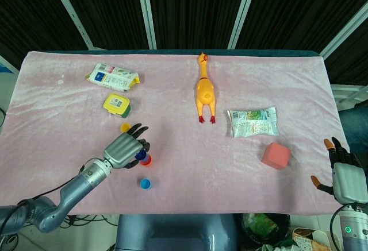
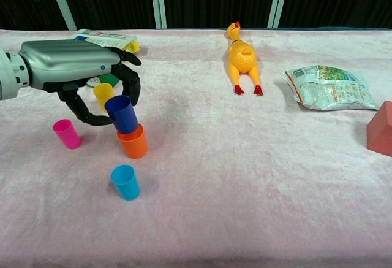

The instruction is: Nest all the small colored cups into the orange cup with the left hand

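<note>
My left hand (image 2: pixel 79 72) (image 1: pixel 122 149) holds a dark blue cup (image 2: pixel 122 114) (image 1: pixel 140 155) between thumb and fingers, its base at the mouth of the orange cup (image 2: pixel 133 143) (image 1: pixel 147 160). The orange cup stands upright on the pink cloth. A light blue cup (image 2: pixel 125 181) (image 1: pixel 145 184) stands just in front of it. To the left stands a magenta cup (image 2: pixel 67 133), hidden by my hand in the head view. Behind my fingers stands a yellow cup (image 2: pixel 103 95) (image 1: pixel 125 127). My right hand (image 1: pixel 344 176) hangs at the table's right front corner with fingers apart, holding nothing.
A rubber chicken (image 1: pixel 204 94) lies at centre back. A snack bag (image 1: pixel 252 122) and a red block (image 1: pixel 276 155) are on the right. A yellow-lidded tub (image 1: pixel 117 104) and a carton (image 1: pixel 112 76) sit at back left. The table's front edge (image 1: pixel 230 209) is near the cups.
</note>
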Controlling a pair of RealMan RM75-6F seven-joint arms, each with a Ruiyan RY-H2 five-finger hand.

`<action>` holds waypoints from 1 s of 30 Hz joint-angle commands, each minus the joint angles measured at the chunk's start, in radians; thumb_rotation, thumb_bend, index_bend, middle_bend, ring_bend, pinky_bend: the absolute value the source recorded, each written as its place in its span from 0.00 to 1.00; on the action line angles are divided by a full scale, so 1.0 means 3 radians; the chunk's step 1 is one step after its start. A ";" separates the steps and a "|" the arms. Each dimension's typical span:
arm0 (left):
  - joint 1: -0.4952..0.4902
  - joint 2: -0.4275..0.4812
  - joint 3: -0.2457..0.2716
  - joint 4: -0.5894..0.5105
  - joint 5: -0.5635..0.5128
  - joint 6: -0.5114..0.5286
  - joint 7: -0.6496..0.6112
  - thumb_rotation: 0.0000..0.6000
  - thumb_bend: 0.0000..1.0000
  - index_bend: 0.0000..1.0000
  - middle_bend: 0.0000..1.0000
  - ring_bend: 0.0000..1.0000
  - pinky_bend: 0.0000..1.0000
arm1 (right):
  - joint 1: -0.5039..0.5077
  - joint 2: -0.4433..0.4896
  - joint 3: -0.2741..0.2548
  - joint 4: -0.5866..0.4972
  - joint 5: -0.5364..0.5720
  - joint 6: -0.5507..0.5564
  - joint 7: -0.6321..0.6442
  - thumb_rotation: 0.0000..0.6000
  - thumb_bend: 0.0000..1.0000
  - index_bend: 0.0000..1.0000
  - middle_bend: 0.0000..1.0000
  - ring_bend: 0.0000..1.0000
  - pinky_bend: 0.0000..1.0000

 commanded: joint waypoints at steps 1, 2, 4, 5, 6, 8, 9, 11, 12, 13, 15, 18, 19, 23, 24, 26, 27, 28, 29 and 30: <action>-0.0013 -0.0045 -0.0020 0.0037 -0.0018 -0.0024 -0.0004 1.00 0.32 0.42 0.45 0.02 0.00 | 0.0000 0.0000 -0.0001 -0.0001 -0.0001 -0.0001 -0.0001 1.00 0.13 0.00 0.02 0.11 0.16; -0.0024 -0.0067 -0.0028 0.0057 -0.0020 -0.0044 -0.0012 1.00 0.32 0.42 0.45 0.02 0.00 | 0.0000 0.0001 -0.0002 -0.0002 -0.0001 -0.0002 -0.0001 1.00 0.13 0.00 0.02 0.11 0.16; -0.0048 -0.0113 -0.0034 0.0107 -0.0027 -0.0090 0.0000 1.00 0.32 0.42 0.45 0.02 0.00 | -0.0001 0.0003 0.0000 -0.0002 0.0003 -0.0002 0.0001 1.00 0.13 0.00 0.02 0.11 0.16; -0.0054 -0.0128 -0.0038 0.0121 -0.0031 -0.0100 0.0002 1.00 0.32 0.42 0.45 0.02 0.00 | -0.0001 0.0003 0.0001 -0.0002 0.0004 -0.0002 0.0003 1.00 0.13 0.00 0.02 0.11 0.16; -0.0058 -0.0141 -0.0042 0.0129 -0.0032 -0.0107 0.0001 1.00 0.32 0.42 0.45 0.02 0.00 | -0.0001 0.0003 0.0001 -0.0001 0.0005 -0.0003 0.0004 1.00 0.13 0.00 0.02 0.11 0.16; -0.0063 -0.0162 -0.0039 0.0144 -0.0030 -0.0124 0.0005 1.00 0.32 0.42 0.45 0.02 0.00 | -0.0001 0.0005 0.0001 -0.0001 0.0006 -0.0004 0.0006 1.00 0.13 0.00 0.02 0.11 0.16; -0.0066 -0.0172 -0.0040 0.0152 -0.0031 -0.0132 0.0009 1.00 0.32 0.42 0.45 0.02 0.00 | 0.0000 0.0005 0.0000 -0.0001 0.0006 -0.0006 0.0006 1.00 0.13 0.00 0.02 0.11 0.16; -0.0071 -0.0189 -0.0026 0.0173 -0.0045 -0.0157 0.0038 1.00 0.32 0.42 0.45 0.02 0.00 | -0.0001 0.0008 0.0001 -0.0004 0.0010 -0.0009 0.0011 1.00 0.13 0.00 0.02 0.11 0.16; -0.0072 -0.0194 -0.0020 0.0179 -0.0057 -0.0166 0.0056 1.00 0.32 0.41 0.44 0.02 0.00 | -0.0001 0.0010 0.0001 -0.0005 0.0011 -0.0010 0.0013 1.00 0.13 0.00 0.02 0.11 0.16; -0.0075 -0.0194 -0.0012 0.0182 -0.0075 -0.0183 0.0080 1.00 0.32 0.38 0.43 0.02 0.00 | -0.0001 0.0011 0.0001 -0.0005 0.0012 -0.0011 0.0014 1.00 0.13 0.00 0.02 0.11 0.16; -0.0082 -0.0188 0.0000 0.0179 -0.0118 -0.0210 0.0134 1.00 0.30 0.34 0.40 0.02 0.00 | -0.0001 0.0013 0.0001 -0.0006 0.0016 -0.0014 0.0014 1.00 0.13 0.00 0.02 0.11 0.16; -0.0086 -0.0173 0.0005 0.0161 -0.0160 -0.0218 0.0194 1.00 0.27 0.30 0.33 0.02 0.00 | -0.0001 0.0014 0.0002 -0.0012 0.0023 -0.0018 0.0014 1.00 0.13 0.00 0.02 0.11 0.16; -0.0084 -0.0168 0.0006 0.0152 -0.0168 -0.0212 0.0209 1.00 0.26 0.27 0.30 0.01 0.00 | -0.0001 0.0015 0.0003 -0.0014 0.0025 -0.0020 0.0015 1.00 0.13 0.00 0.02 0.11 0.16; -0.0071 -0.0139 0.0001 0.0106 -0.0171 -0.0150 0.0277 1.00 0.24 0.19 0.22 0.00 0.00 | -0.0001 0.0017 0.0003 -0.0016 0.0026 -0.0019 0.0013 1.00 0.13 0.00 0.02 0.11 0.16; -0.0066 -0.0128 -0.0003 0.0089 -0.0168 -0.0130 0.0290 1.00 0.23 0.19 0.21 0.00 0.00 | -0.0001 0.0016 0.0003 -0.0017 0.0025 -0.0018 0.0012 1.00 0.13 0.00 0.02 0.11 0.16; -0.0047 -0.0084 -0.0028 0.0021 -0.0143 -0.0057 0.0288 1.00 0.23 0.19 0.21 0.00 0.00 | -0.0001 0.0016 0.0002 -0.0018 0.0024 -0.0018 0.0009 1.00 0.13 0.00 0.02 0.11 0.16; -0.0034 -0.0060 -0.0046 -0.0013 -0.0124 -0.0013 0.0272 1.00 0.23 0.19 0.21 0.00 0.00 | -0.0001 0.0017 0.0001 -0.0018 0.0023 -0.0017 0.0008 1.00 0.13 0.00 0.02 0.11 0.16; -0.0025 -0.0047 -0.0060 -0.0030 -0.0113 0.0018 0.0259 1.00 0.23 0.19 0.22 0.00 0.00 | -0.0001 0.0017 0.0001 -0.0018 0.0023 -0.0017 0.0007 1.00 0.13 0.00 0.02 0.11 0.16; 0.0011 -0.0012 -0.0104 -0.0064 -0.0053 0.0141 0.0220 1.00 0.23 0.19 0.22 0.00 0.00 | -0.0002 0.0016 0.0001 -0.0018 0.0024 -0.0016 0.0007 1.00 0.13 0.00 0.02 0.11 0.16; 0.0040 0.0009 -0.0126 -0.0064 0.0009 0.0235 0.0198 1.00 0.23 0.20 0.23 0.00 0.00 | -0.0002 0.0016 0.0001 -0.0019 0.0026 -0.0016 0.0008 1.00 0.13 0.00 0.02 0.11 0.16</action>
